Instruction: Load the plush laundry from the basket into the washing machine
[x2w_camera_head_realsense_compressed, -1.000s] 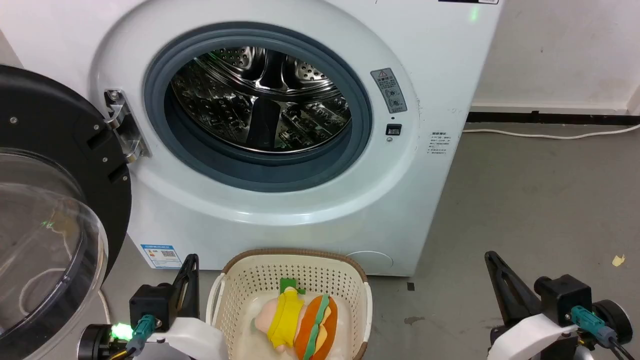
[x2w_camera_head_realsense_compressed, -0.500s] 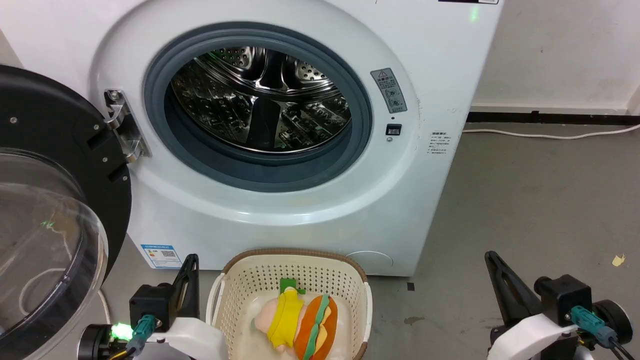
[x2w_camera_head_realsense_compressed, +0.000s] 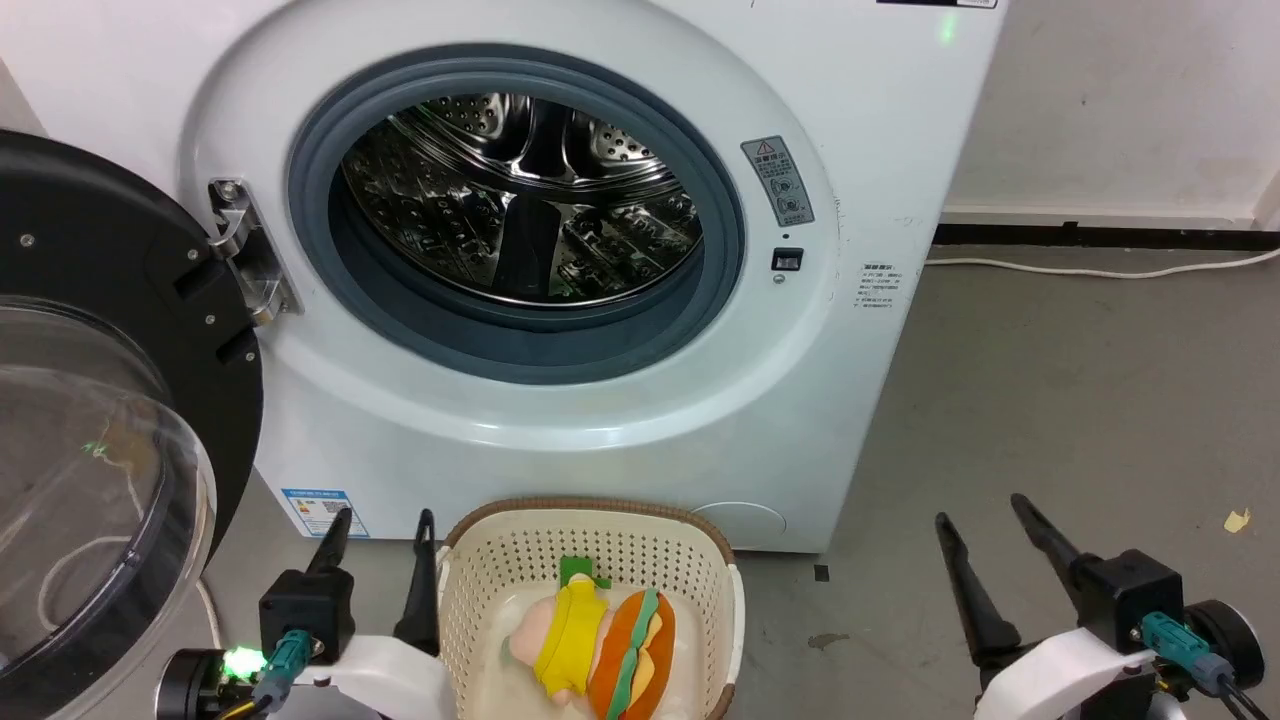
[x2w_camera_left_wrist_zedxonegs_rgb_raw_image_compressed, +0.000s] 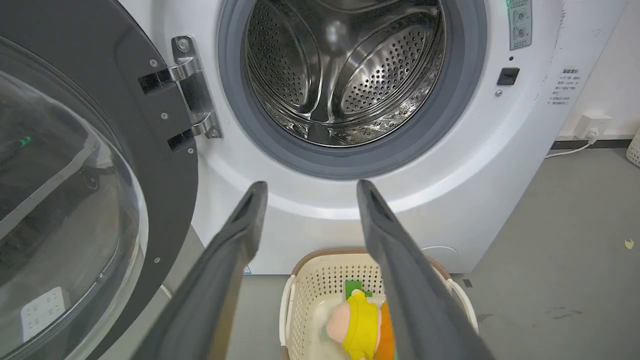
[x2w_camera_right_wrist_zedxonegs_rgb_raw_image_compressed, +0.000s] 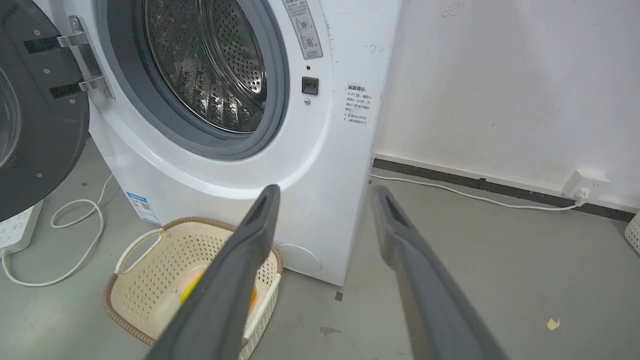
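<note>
My left gripper (x2w_camera_head_realsense_compressed: 383, 520) spread wide beside the basket (x2w_camera_head_realsense_compressed: 590, 507), right gripper (x2w_camera_head_realsense_compressed: 980, 512) spread too, both empty, soft toys (x2w_camera_head_realsense_compressed: 570, 630) lying inside, washer (x2w_camera_head_realsense_compressed: 620, 440) gaping

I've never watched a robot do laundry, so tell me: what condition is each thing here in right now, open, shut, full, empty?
Washing machine door: swung wide open.
Drum: empty.
Basket: upright on the floor, holding both toys.
Doll: lying in the basket.
Bun plush: lying in the basket beside the doll.
Left gripper: open, empty.
Right gripper: open, empty.
</note>
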